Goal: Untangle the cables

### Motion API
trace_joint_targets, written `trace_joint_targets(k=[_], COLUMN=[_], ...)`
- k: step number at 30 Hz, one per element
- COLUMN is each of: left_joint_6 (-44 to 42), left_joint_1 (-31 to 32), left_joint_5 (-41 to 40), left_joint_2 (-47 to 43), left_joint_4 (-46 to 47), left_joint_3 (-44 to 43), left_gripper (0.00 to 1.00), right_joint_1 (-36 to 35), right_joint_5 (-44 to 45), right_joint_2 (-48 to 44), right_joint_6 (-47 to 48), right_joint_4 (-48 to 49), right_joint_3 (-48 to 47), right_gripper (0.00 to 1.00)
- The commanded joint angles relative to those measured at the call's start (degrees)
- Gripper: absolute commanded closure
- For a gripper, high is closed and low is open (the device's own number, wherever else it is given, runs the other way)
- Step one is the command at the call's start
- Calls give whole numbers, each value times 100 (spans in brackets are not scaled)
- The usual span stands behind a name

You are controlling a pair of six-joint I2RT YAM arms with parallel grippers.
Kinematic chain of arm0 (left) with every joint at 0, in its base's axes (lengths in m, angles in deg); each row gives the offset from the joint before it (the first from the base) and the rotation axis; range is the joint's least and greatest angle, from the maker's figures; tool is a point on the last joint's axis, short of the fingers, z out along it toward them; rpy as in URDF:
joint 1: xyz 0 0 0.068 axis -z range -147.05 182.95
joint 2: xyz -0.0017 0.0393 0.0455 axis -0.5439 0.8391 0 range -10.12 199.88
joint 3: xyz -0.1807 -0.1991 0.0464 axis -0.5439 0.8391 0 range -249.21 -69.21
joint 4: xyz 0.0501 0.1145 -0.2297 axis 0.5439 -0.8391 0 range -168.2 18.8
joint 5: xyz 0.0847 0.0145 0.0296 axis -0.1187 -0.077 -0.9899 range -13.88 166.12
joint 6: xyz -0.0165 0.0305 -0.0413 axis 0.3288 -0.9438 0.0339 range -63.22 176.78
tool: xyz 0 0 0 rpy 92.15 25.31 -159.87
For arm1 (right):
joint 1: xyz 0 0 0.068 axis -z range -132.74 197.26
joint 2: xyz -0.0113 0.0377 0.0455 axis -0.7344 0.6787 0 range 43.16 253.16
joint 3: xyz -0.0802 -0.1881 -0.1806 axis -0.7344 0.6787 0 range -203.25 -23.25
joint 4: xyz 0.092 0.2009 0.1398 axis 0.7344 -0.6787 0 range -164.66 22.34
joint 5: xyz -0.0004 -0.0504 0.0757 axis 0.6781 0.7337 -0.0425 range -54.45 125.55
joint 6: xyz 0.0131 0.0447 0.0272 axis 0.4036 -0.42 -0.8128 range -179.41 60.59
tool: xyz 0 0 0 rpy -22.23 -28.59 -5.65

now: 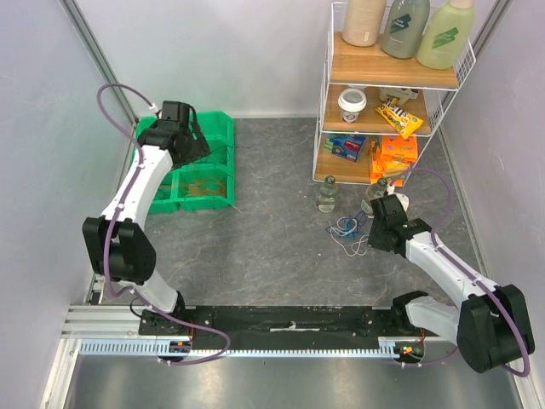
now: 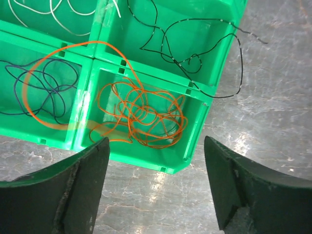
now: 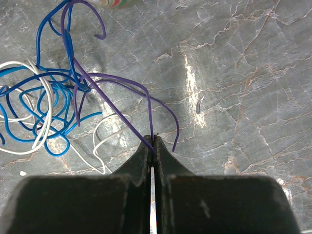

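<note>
Top external: left gripper [image 1: 192, 136] over green bins [image 1: 223, 126]; right gripper [image 1: 379, 226] beside cable tangle [image 1: 347, 230] on counter [image 1: 272, 247].
Left wrist: jaws wide, empty, above orange cable [image 2: 146, 114] in bin compartment.
Right wrist: jaws pinched on purple cable [image 3: 117, 83], beside blue and white cables [image 3: 44, 97].

The cables [image 3: 46, 95] run off the left edge.

- Thin orange wires [image 2: 146, 114]: loose coil in green plastic bin [image 2: 141, 158], far left; one loop crosses over dark blue wire [image 2: 48, 90].
- Blue and white wire tangle [image 3: 44, 107]: lying flat, right side; purple wire [image 3: 112, 92] trailing out.
</note>
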Motion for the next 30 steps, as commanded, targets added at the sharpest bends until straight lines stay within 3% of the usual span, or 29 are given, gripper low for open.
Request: trace_joint_targets(k=[1, 5, 10, 14, 17, 19, 30], left_joint_6=[-125, -283, 6, 490, 508, 368, -142], left_joint_1=[-398, -495, -793, -1565, -2005, -2120, -2341], left_joint_5=[610, 989, 709, 627, 1145, 1323, 1234], left_joint_2=[-337, -294, -364, -241, -109, -39, 374], left_joint_4=[298, 467, 458, 151, 246, 465, 817], left_joint_3=[300, 442, 503, 512, 617, 731, 1083], left_gripper=[15, 18, 18, 16, 25, 30, 32], right_joint_1=[10, 10, 10, 1, 10, 10, 10], right_joint_5=[6, 6, -3, 6, 15, 24, 50], right_joint_2=[6, 50, 59, 6, 41, 59, 6], right_joint_6=[65, 73, 73, 91, 100, 100, 91], right_joint_4=[179, 188, 179, 188, 188, 188, 162], right_joint_3=[-12, -12, -30, -30, -39, -47, -39], right_gripper=[100, 100, 100, 100, 100, 100, 100])
